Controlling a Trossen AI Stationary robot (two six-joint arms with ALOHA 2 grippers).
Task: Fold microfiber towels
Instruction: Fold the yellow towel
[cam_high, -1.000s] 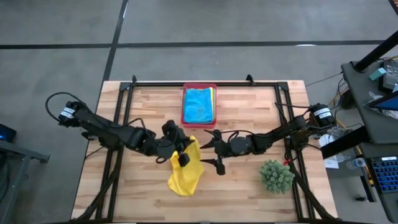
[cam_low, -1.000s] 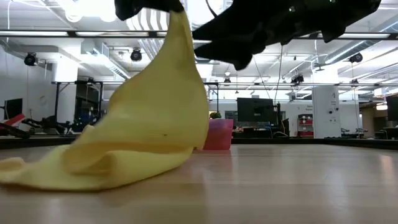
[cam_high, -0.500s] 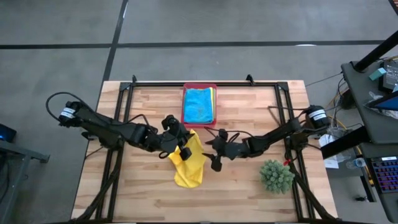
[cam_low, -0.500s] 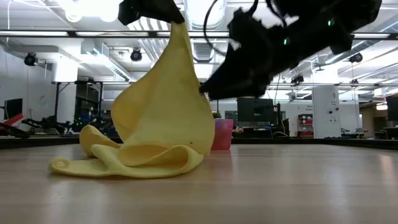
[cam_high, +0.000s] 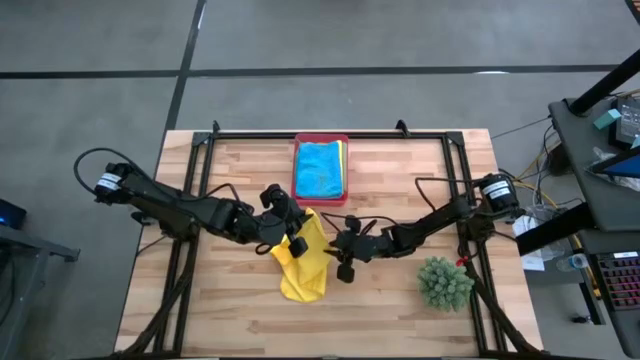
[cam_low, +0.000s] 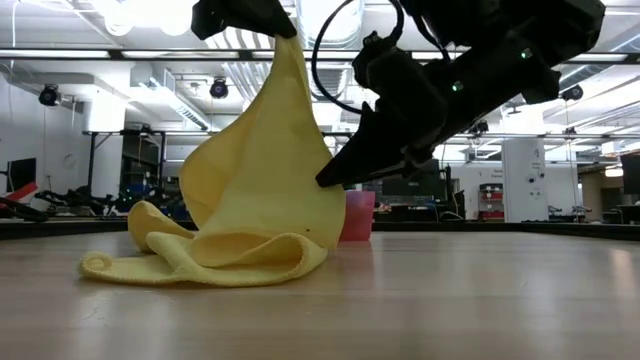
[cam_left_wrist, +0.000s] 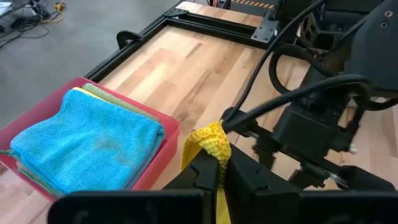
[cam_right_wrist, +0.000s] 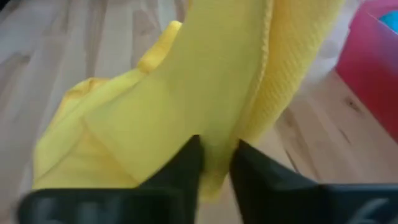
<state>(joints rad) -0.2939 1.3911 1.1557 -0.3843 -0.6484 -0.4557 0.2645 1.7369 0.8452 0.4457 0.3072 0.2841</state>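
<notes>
The left tool (cam_high: 288, 228) pinches the top corner of a yellow towel (cam_high: 304, 262), lifting it so the lower part lies crumpled on the bench (cam_high: 400, 310). The right tool (cam_right_wrist: 214, 163) is closing on the towel's hanging edge. A blue towel (cam_high: 320, 170) lies in the pink tray (cam_high: 320, 139) nearby.

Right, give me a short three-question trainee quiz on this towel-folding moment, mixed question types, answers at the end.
1. True or false: the left gripper holds the yellow towel up by a corner.
2. The right gripper is: A) closing on the yellow towel's hanging edge, B) resting on the plant, C) inside the pink tray.
3. Fill in: the cloth on top in the pink tray is ____.

Key: 1 true; 2 A; 3 blue.
</notes>
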